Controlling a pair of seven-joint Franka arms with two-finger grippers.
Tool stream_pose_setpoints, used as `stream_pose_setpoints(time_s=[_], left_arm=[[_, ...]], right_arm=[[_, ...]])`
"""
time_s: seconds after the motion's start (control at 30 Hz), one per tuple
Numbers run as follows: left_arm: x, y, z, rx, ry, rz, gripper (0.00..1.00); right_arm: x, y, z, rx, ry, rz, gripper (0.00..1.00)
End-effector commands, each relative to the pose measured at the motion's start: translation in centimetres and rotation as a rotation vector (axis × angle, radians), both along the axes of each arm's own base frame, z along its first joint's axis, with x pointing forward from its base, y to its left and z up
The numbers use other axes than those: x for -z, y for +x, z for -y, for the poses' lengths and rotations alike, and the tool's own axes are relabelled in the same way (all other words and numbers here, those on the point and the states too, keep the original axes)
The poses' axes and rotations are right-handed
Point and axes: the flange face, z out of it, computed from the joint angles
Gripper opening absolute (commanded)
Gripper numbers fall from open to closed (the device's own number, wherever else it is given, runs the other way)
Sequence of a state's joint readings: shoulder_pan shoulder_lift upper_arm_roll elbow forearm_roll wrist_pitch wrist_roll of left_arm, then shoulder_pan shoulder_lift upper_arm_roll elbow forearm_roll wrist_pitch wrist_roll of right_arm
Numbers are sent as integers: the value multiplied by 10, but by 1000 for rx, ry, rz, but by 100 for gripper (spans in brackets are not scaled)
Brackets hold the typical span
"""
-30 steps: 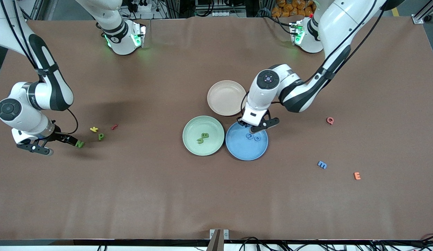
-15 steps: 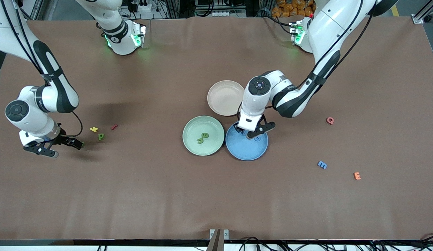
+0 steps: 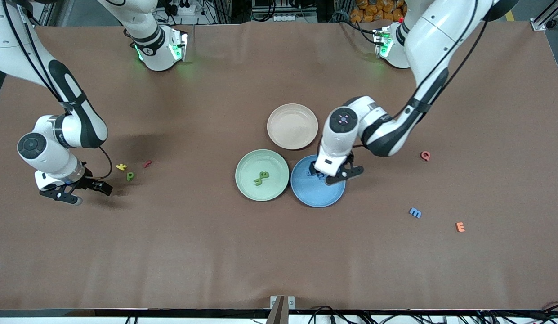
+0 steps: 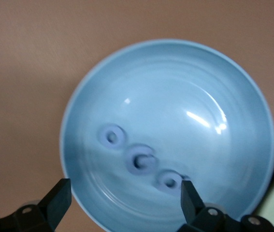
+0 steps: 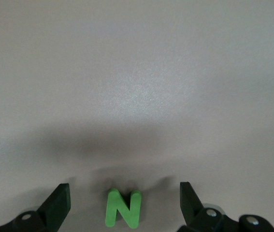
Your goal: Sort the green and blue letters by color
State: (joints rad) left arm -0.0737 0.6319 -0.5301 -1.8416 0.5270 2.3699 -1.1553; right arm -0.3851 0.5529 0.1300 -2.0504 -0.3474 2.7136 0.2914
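Note:
My left gripper [image 3: 331, 174] hangs open low over the blue plate [image 3: 317, 196], nothing between its fingers. In the left wrist view the gripper [image 4: 124, 193] has three blue letters [image 4: 140, 162] lying in a row in the blue plate [image 4: 185, 82] under it. My right gripper [image 3: 85, 192] is open near the right arm's end of the table. The right wrist view shows a green N [image 5: 123, 209] flat on the table between its fingers [image 5: 59, 200]. A green P [image 3: 130, 176] lies beside it. Two green letters [image 3: 261, 178] rest in the green plate [image 3: 243, 167]. A blue M [image 3: 415, 213] lies loose.
A beige plate [image 3: 292, 126] sits farther from the front camera than the two coloured plates. A yellow K [image 3: 121, 167] and a dark red letter [image 3: 147, 163] lie by the green P. A pink Q [image 3: 425, 155] and an orange E [image 3: 460, 227] lie toward the left arm's end.
The left gripper has opened over the blue plate and let a blue letter go into it. The right gripper has shifted over the green N, which it now hides in the front view.

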Motion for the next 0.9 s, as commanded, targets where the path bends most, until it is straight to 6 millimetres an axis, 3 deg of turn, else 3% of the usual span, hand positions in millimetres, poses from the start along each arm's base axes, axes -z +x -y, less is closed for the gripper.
stream_pose_setpoints(time_s=[0.0,0.1,0.5,0.77,0.87], left_arm=[[-3,21,-40,76,26,-5,100],[1,33,-73,118,35,-19,100],[-3,69,-167,335,52,-33,100],[8,79,-204,572,60,-61,100],[14,85,-231,634,72,-73,100]], right_arm=[[-1,-6,-4,16,5,4,100],[-1,-10,-5,16,5,-1,100],[5,-28,-8,14,15,-3,100],[6,-32,-6,17,17,3,100],[6,-32,-3,21,17,4,100]])
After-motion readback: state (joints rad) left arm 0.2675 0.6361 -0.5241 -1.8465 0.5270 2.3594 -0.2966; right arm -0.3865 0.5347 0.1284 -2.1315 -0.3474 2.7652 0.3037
